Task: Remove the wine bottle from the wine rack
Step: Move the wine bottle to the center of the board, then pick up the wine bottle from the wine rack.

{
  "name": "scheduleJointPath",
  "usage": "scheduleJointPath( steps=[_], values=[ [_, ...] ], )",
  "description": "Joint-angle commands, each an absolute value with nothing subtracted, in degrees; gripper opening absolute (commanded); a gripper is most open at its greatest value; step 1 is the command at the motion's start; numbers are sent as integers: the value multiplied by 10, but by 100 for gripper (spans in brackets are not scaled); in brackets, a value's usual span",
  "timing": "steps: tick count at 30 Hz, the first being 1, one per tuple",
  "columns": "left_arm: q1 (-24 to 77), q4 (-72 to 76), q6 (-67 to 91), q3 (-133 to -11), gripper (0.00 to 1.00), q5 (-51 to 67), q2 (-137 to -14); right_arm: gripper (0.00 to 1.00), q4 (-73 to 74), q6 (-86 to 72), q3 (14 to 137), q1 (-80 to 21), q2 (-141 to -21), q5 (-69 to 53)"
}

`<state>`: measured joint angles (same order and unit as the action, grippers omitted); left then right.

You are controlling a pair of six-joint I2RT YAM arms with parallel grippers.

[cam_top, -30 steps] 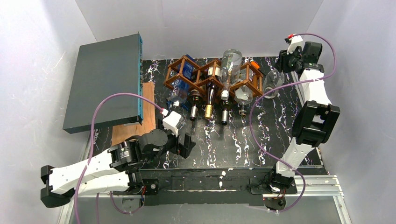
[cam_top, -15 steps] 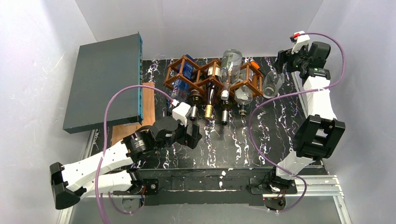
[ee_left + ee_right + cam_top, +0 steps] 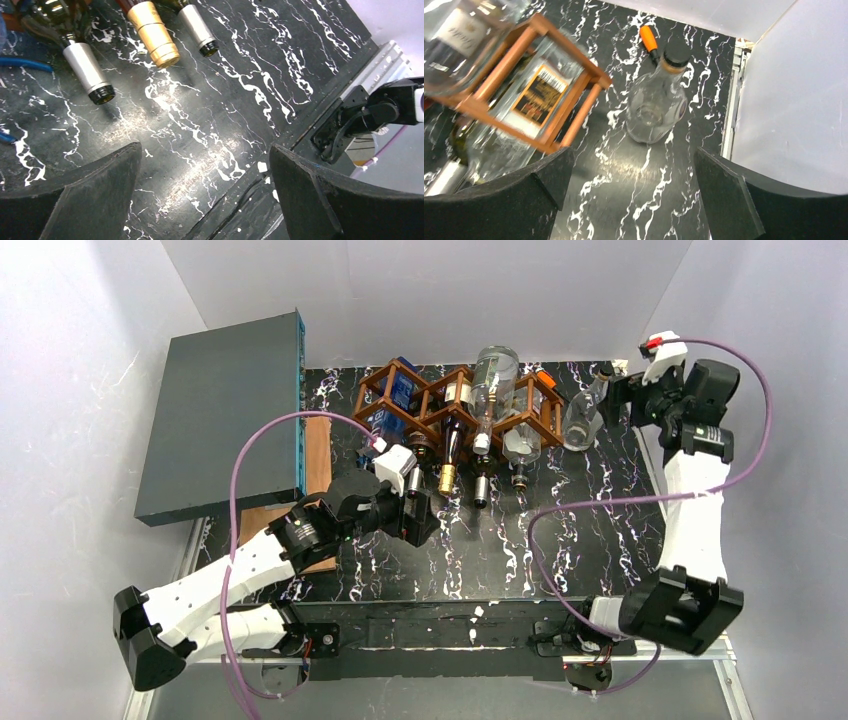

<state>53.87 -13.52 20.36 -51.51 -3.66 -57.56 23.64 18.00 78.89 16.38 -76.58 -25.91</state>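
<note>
Right gripper (image 3: 631,161) gapes wide, gripping nothing; left gripper (image 3: 205,152) likewise. I see the clear, rounded glass bottle (image 3: 655,100), black-capped, just beside the brown wooden lattice rack's (image 3: 589,107) right end, on the black white-veined marble tabletop (image 3: 624,200). White walls (image 3: 450,290) surround.

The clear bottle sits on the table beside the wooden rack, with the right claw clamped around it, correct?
No: the right gripper is open, apart from the clear bottle, as the right wrist view shows. The bottle does sit on the table beside the wine rack.
</note>
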Motion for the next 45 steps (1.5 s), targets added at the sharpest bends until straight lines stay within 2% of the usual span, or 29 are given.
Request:
scheduleJointPath(
  steps=[1, 11, 30, 36, 45],
  values=[
    [535, -132, 210, -521, 98, 20, -555, 98, 294, 211, 750, 163, -686, -285],
    [534, -162, 245, -508, 98, 11, -512, 99, 355, 225, 666, 163, -593, -364],
    [535, -169, 260, -510, 98, 45, -534, 98, 382, 258, 602, 163, -563, -491],
    [535, -119, 295, -472, 98, 40, -513, 98, 392, 264, 605, 163, -567, -497],
    [535, -155, 293, -505, 98, 34, -539, 98, 366, 256, 584, 163, -563, -502]
  ],
)
